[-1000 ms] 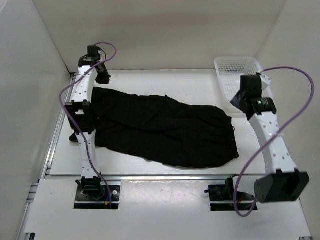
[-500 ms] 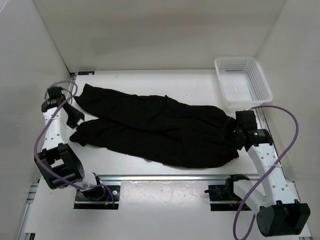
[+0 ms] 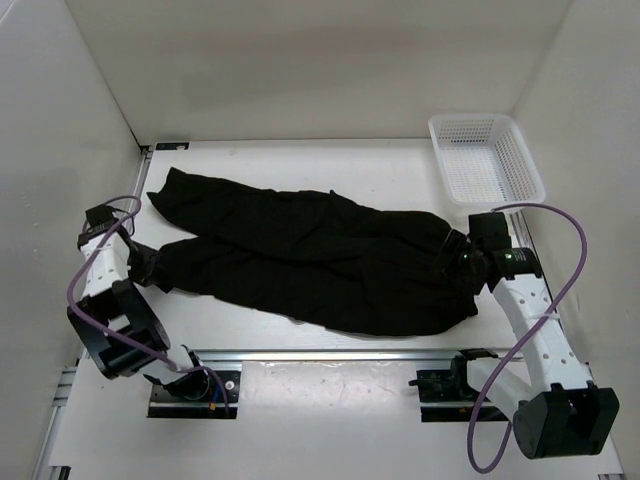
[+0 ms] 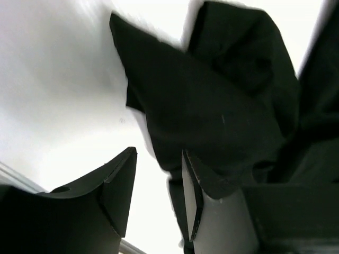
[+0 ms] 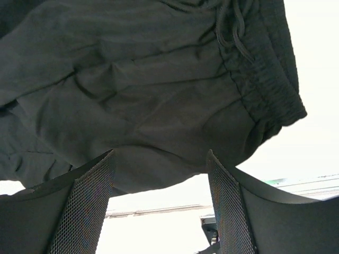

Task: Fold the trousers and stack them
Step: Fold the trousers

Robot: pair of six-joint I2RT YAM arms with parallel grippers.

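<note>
The black trousers (image 3: 320, 255) lie flat across the table, legs to the left and elastic waistband (image 5: 265, 79) to the right. My left gripper (image 3: 143, 266) is low at the cuff of the near leg. In the left wrist view it (image 4: 156, 190) is open, white table showing in the gap and the cuff fabric (image 4: 212, 100) lying over the right finger's outer side. My right gripper (image 3: 452, 255) is over the waistband end. In its wrist view it (image 5: 159, 196) is open, with the trouser edge (image 5: 148, 90) just beyond the mesh fingertips.
A white mesh basket (image 3: 443, 160) stands at the back right corner. White walls close in the table on the left, back and right. A metal rail (image 3: 330, 355) runs along the near edge between the arm bases.
The left arm swung from the far left corner down to the near leg's cuff. The right arm came from the basket down to the waistband, its jaws widening.
</note>
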